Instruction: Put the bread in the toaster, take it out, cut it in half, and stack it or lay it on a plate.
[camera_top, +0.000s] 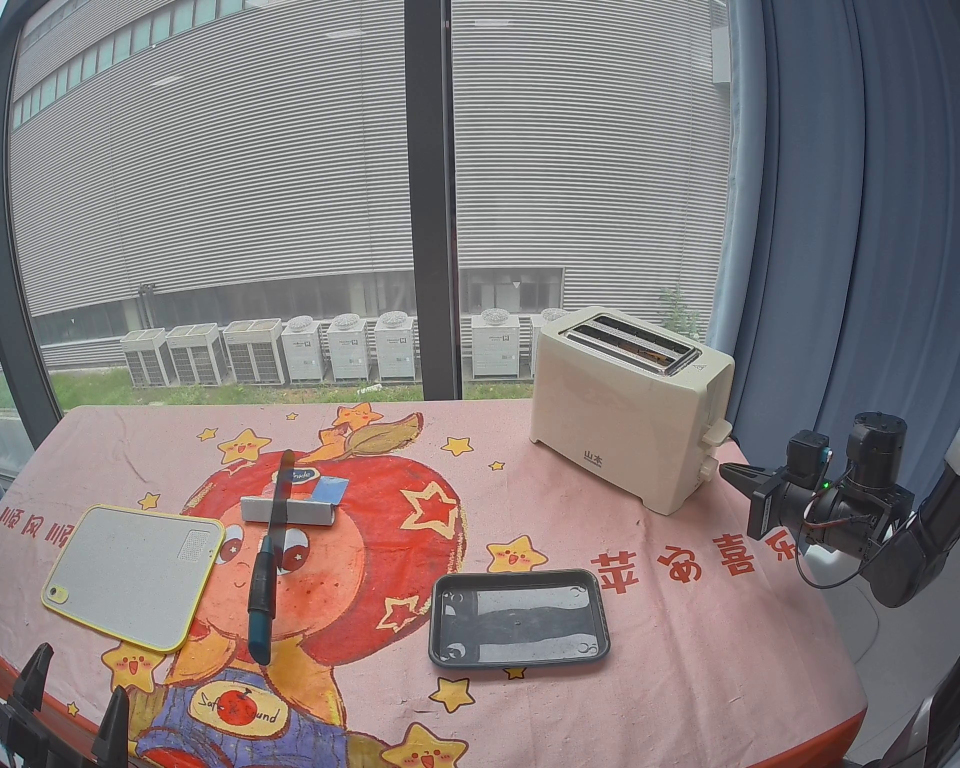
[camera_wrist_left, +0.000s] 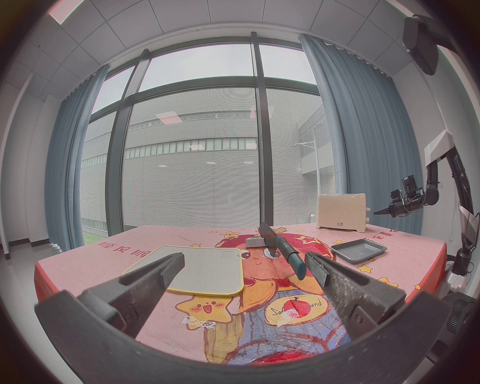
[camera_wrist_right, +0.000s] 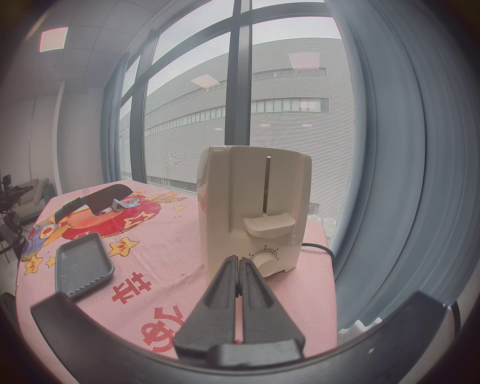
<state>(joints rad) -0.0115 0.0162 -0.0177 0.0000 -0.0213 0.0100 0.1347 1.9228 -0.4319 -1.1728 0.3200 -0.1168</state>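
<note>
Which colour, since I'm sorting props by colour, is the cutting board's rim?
The cutting board has a yellow rim around a pale face; head view shows it best.

We count on the table (camera_top: 700, 640):
- one toaster (camera_top: 630, 405), cream, with two slots (camera_top: 632, 342) on top
- one dark tray (camera_top: 519, 618)
- one cutting board (camera_top: 132, 573), yellow-rimmed
- one knife (camera_top: 268, 560)
- one small white block (camera_top: 292, 512) under the knife's blade

That makes five separate things on one printed cloth.
</note>
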